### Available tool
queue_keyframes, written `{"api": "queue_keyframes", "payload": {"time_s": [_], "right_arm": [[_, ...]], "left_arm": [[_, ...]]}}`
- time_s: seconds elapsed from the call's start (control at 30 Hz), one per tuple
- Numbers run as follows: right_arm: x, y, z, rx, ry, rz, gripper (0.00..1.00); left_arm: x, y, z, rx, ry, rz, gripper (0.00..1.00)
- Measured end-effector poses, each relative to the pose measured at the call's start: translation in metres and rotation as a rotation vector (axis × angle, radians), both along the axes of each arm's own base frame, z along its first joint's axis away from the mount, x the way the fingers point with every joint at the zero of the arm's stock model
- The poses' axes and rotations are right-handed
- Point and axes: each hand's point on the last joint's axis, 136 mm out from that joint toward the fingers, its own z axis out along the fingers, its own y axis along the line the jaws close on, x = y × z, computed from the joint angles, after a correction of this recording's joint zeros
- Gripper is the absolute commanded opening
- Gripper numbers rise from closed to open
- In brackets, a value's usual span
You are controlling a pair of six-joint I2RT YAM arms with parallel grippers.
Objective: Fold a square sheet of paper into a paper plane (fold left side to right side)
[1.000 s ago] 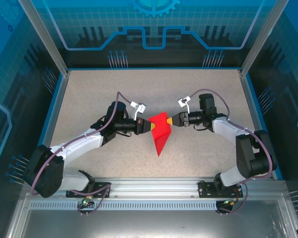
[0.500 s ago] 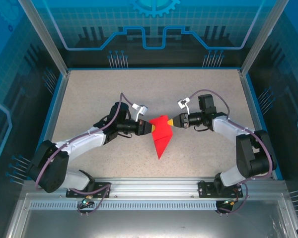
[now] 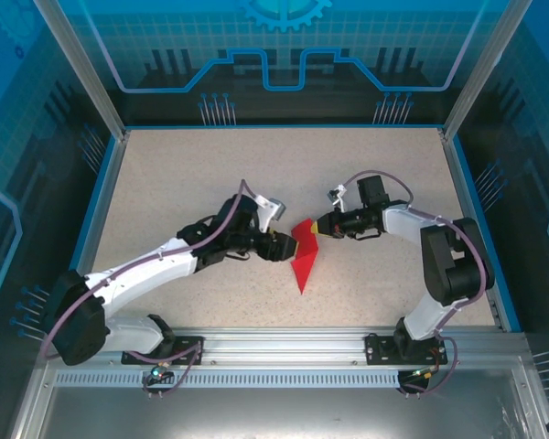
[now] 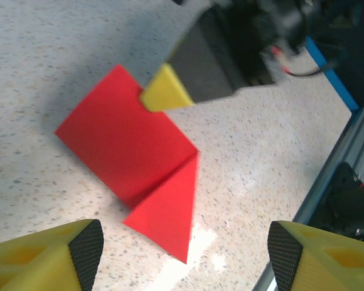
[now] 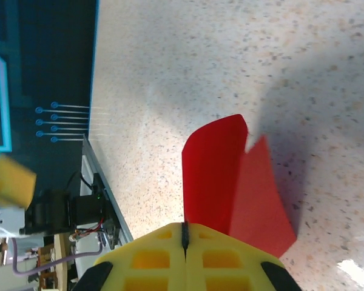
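Observation:
The square sheet of paper [image 3: 304, 261] is bright red and creased across, with a broad flat part and a triangular end. It lies mid-table with its tip toward the near edge. My right gripper [image 3: 311, 230] is shut on its upper right edge, lifting a curled flap [image 5: 212, 170] that runs out from between the closed yellow fingers [image 5: 230, 254]. In the left wrist view the paper [image 4: 127, 145] lies below, with the right gripper's tip [image 4: 164, 90] on its far edge. My left gripper [image 3: 288, 248] hovers at the paper's left side, open [image 4: 185, 254], its pads [image 4: 88, 242] wide apart and holding nothing.
The speckled beige tabletop [image 3: 183, 183] has a blue rim [image 3: 99, 201] and glass walls around it. An aluminium rail [image 3: 284, 343] with the arm bases runs along the near edge and shows in the left wrist view [image 4: 343, 157].
My left gripper has let go of the paper's left edge and opened. My right gripper has closed on the right edge and moved down.

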Motion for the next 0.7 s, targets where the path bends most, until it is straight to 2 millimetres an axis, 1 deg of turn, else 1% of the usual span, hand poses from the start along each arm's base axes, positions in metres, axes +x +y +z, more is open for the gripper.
{"api": "queue_keyframes", "payload": {"time_s": [0.07,0.13,0.23,0.33,0.4,0.47,0.6,0.7], "right_arm": [[0.003,-0.001,-0.004,-0.017,0.027,-0.020,0.00],[0.004,-0.003,-0.008,-0.029,0.052,-0.041,0.00],[0.005,-0.005,-0.011,-0.041,0.083,-0.067,0.00],[0.007,-0.007,-0.013,-0.050,0.105,-0.091,0.00],[0.008,-0.008,-0.013,-0.049,0.113,-0.099,0.00],[0.008,-0.009,-0.013,-0.053,0.123,-0.104,0.00],[0.006,-0.015,-0.016,-0.074,0.139,-0.111,0.00],[0.004,-0.023,-0.019,-0.092,0.153,-0.119,0.00]], "left_arm": [[-0.011,-0.013,-0.003,0.051,-0.013,-0.030,0.75],[-0.019,-0.028,-0.013,0.115,-0.013,-0.055,0.75],[-0.028,-0.048,-0.040,0.240,-0.017,-0.071,0.77],[-0.035,-0.058,-0.066,0.357,-0.026,-0.070,0.78],[-0.037,-0.063,-0.078,0.417,-0.034,-0.057,0.79],[-0.034,-0.066,-0.085,0.458,-0.043,-0.041,0.79],[-0.027,-0.073,-0.090,0.491,-0.055,-0.004,0.79],[-0.028,-0.076,-0.091,0.493,-0.056,-0.001,0.80]]}}
